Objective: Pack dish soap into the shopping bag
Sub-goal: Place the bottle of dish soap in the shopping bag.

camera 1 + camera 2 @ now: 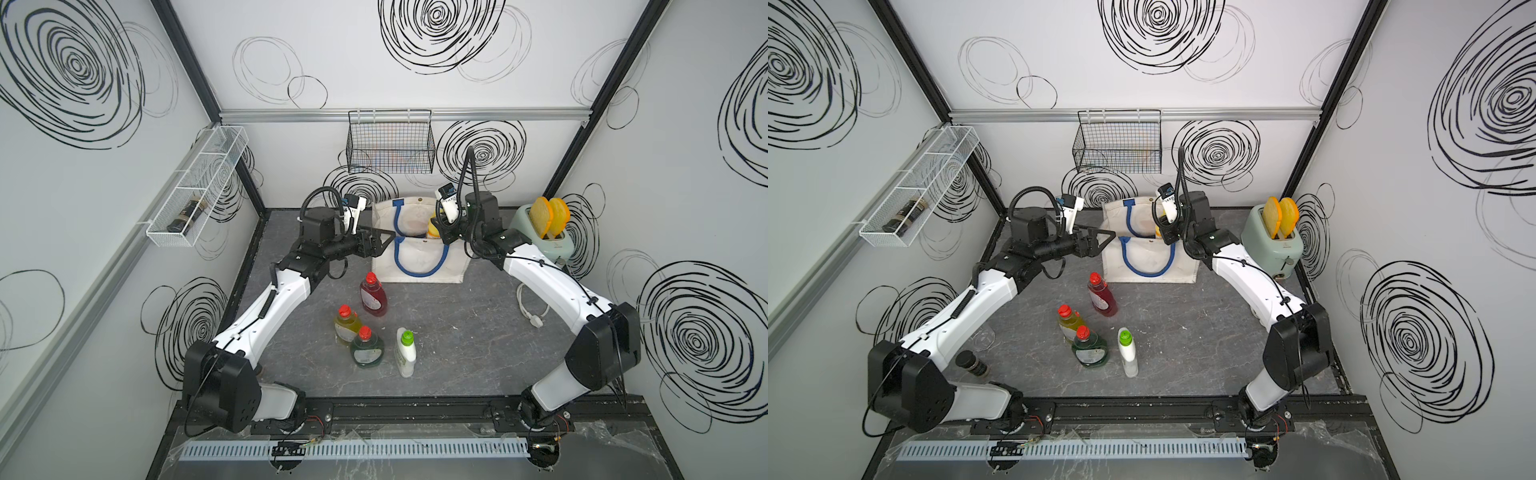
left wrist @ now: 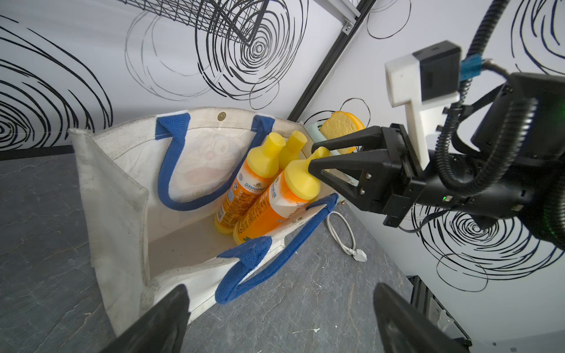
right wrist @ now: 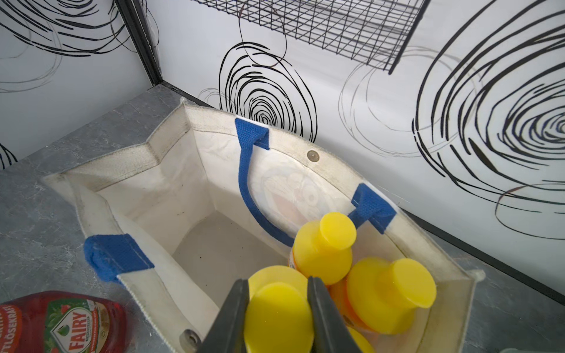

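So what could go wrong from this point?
The right gripper has its jaws on only the yellow cap of an orange bottle; it could slip. The neighbouring bottles lean, so it may topple on release. The blue handle drooping inside the shopping bag might snag later bottles.

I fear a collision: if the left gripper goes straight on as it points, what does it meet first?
Probably the near rim of the bag, at its front handle; depth is unclear, so it may pass just above.
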### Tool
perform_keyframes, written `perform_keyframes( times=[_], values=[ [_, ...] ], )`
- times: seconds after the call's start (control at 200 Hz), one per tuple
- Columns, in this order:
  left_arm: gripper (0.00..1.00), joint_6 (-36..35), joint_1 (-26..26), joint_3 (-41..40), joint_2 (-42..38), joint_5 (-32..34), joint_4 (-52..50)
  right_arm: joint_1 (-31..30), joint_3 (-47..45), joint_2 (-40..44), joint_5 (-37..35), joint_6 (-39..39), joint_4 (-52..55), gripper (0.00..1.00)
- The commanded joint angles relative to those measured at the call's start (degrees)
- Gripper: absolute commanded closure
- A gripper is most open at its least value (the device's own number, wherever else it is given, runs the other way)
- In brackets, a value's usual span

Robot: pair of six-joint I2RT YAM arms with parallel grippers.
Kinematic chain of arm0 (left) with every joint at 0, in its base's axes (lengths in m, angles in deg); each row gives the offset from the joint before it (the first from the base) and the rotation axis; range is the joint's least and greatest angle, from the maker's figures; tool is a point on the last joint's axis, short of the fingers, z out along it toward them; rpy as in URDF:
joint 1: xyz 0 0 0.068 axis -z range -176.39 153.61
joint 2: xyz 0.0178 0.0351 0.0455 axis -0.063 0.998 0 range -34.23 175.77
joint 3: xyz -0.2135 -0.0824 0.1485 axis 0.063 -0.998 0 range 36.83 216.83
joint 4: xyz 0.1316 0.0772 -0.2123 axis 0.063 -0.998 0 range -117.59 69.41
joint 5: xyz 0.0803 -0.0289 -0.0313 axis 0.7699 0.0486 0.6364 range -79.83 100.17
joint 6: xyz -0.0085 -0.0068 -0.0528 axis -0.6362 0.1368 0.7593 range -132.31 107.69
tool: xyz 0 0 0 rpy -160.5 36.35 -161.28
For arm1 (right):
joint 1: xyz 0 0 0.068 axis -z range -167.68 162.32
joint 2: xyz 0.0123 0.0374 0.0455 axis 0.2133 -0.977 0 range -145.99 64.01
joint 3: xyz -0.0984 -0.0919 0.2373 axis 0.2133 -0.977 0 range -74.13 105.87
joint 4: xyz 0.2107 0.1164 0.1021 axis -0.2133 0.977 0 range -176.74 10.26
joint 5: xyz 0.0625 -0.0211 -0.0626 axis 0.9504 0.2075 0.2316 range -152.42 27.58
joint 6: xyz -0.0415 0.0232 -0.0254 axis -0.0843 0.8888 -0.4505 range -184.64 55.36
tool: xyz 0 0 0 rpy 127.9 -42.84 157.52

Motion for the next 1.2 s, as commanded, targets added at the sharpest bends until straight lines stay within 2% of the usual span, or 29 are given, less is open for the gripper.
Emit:
perform_keyframes(
  times=[0.0, 1.066, 1.196],
  values=[
    [0.04, -0.1, 0.0, -0.2, -0.9, -0.2, 2.8, 0.7, 0.7, 1.6, -0.9, -0.3, -9.0, 1.00],
    [0.04, -0.4, 0.0, -0.1, -1.0, 0.1, 2.4, 2.6, -5.8, -0.5, -0.4, 2.5, -11.5, 1.00],
    [0.04, -0.4, 0.0, 0.0, -1.1, 0.1, 2.4, 2.6, -6.1, -1.0, -0.4, 2.5, -10.9, 0.93]
  ],
)
